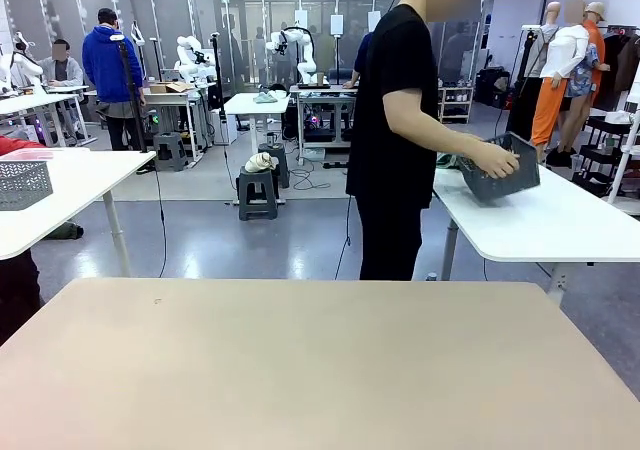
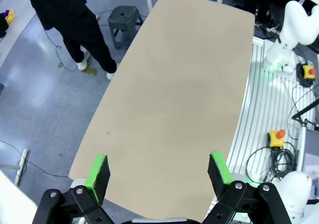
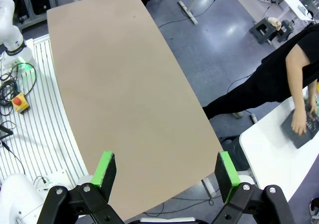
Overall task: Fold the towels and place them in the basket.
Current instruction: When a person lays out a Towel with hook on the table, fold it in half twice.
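Observation:
A person stands past the far edge of the beige table [image 1: 320,360], turned to a white side table [image 1: 560,220]. The person's hands [image 1: 495,158] hold the dark charcoal mesh basket [image 1: 500,170] tilted on that table. In the right wrist view the basket [image 3: 301,129] lies under the person's hand at the right edge. The towels are partly in view. My left gripper [image 2: 159,171] hangs open high above the beige table [image 2: 184,84], nothing between its green pads. My right gripper [image 3: 167,171] is open too, high over the same table [image 3: 124,84].
A paler grey mesh basket [image 1: 22,183] sits on a white table at the left. A grey stool [image 1: 258,192] stands on the floor behind. The other arm's white base [image 2: 294,30] and slatted mounting plate [image 2: 264,119] border the table's near side.

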